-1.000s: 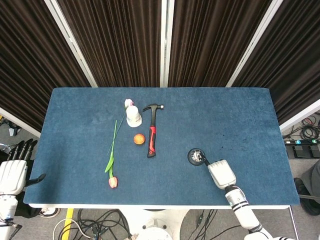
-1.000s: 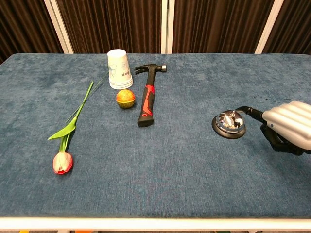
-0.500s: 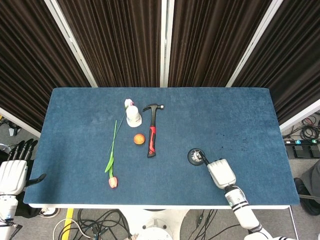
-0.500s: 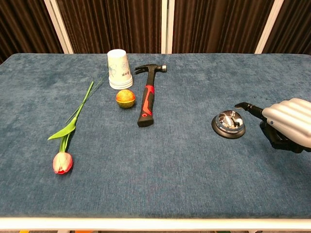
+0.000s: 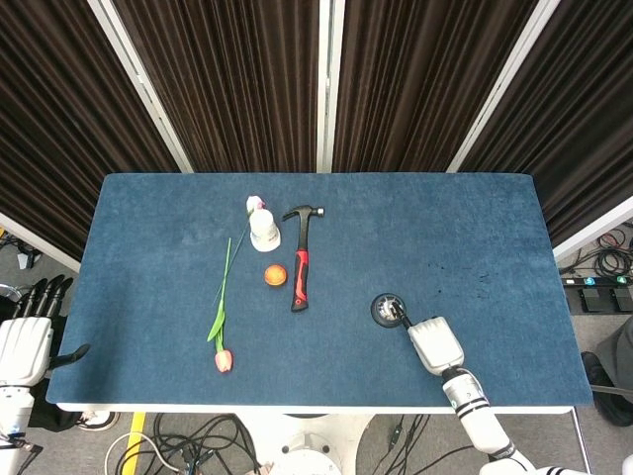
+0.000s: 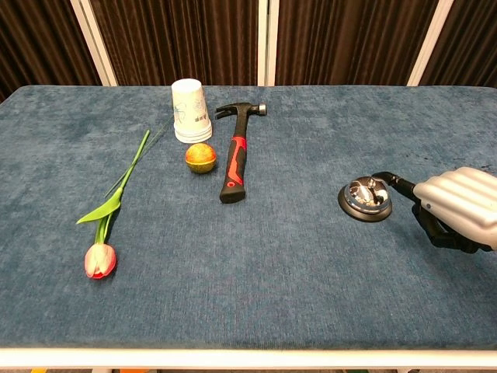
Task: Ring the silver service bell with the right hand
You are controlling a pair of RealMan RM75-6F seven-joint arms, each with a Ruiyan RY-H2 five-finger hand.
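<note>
The silver service bell [image 5: 387, 309] on its black base sits at the front right of the blue table; in the chest view the bell [image 6: 364, 198] shows its button on top. My right hand [image 5: 436, 344] lies just right of it, low over the cloth. In the chest view the right hand [image 6: 458, 210] has its fingers curled under, with one dark finger [image 6: 388, 180] stretched out and its tip touching the bell's button. My left hand [image 5: 28, 341] hangs off the table's front left corner, fingers spread, holding nothing.
A red and black hammer [image 6: 235, 159] lies mid-table, with an orange ball [image 6: 200, 157] and an upturned paper cup [image 6: 190, 111] to its left. A tulip [image 6: 106, 225] lies further left. The table edge [image 5: 297, 406] runs close in front of the right hand.
The right hand's outstretched finger lifted off the bell half a second ago and has now come back down onto the button. The left hand has not moved.
</note>
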